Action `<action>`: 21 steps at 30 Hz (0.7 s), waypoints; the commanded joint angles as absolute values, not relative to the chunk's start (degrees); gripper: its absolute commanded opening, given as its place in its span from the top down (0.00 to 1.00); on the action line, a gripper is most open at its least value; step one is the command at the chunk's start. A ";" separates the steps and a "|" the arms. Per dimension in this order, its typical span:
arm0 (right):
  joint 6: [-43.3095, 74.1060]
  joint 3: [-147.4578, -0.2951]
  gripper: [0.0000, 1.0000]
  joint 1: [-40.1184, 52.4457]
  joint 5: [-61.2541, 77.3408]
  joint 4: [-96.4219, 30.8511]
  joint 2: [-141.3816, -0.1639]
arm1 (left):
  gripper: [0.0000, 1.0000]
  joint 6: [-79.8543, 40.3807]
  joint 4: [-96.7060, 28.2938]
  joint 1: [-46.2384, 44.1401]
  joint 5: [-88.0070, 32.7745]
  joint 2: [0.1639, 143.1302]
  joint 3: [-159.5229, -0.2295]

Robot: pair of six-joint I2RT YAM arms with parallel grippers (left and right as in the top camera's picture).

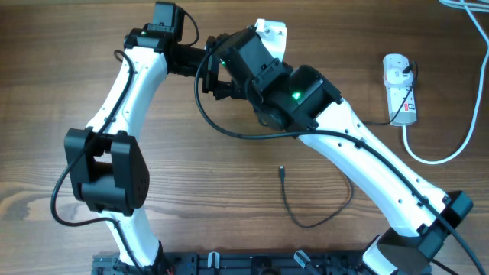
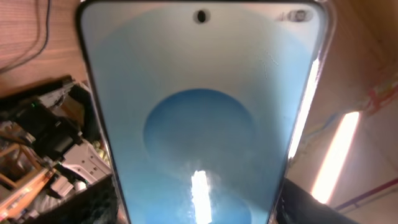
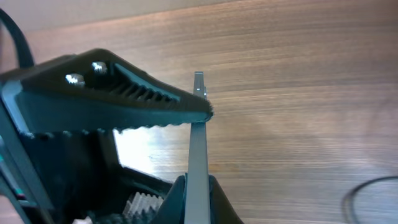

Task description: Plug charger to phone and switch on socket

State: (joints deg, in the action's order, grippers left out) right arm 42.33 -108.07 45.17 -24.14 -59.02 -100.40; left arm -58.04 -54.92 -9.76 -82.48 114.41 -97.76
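The phone (image 2: pixel 199 124) fills the left wrist view, its cyan screen facing the camera. My left gripper (image 2: pixel 199 211) is opening at its two long edges. In the right wrist view the phone (image 3: pixel 199 143) shows edge-on, and my right gripper (image 3: pixel 198 193) is shut on it across its faces. The left gripper's serrated finger (image 3: pixel 124 99) touches the edge above. In the overhead view both grippers (image 1: pixel 218 70) meet at the back centre and hide the phone. The charger's tip (image 1: pixel 281 171) lies free on the table. The socket (image 1: pixel 399 92) lies at the right with a black plug (image 1: pixel 408 69) in it.
The charger cable (image 1: pixel 313 223) loops on the table in front of the right arm and runs under it. The thick white cord (image 1: pixel 447 156) curves from the socket toward the right edge. The robot bases stand at the front edge.
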 commanded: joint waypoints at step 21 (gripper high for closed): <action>107.42 -109.38 0.90 44.66 -28.47 -60.73 -96.25 | 0.45 -60.97 -52.05 -9.98 -86.13 112.18 -97.95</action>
State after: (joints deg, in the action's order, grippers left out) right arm 98.28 -108.07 44.84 -26.22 -59.59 -97.84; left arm -60.18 -52.18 -9.80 -83.94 113.95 -97.76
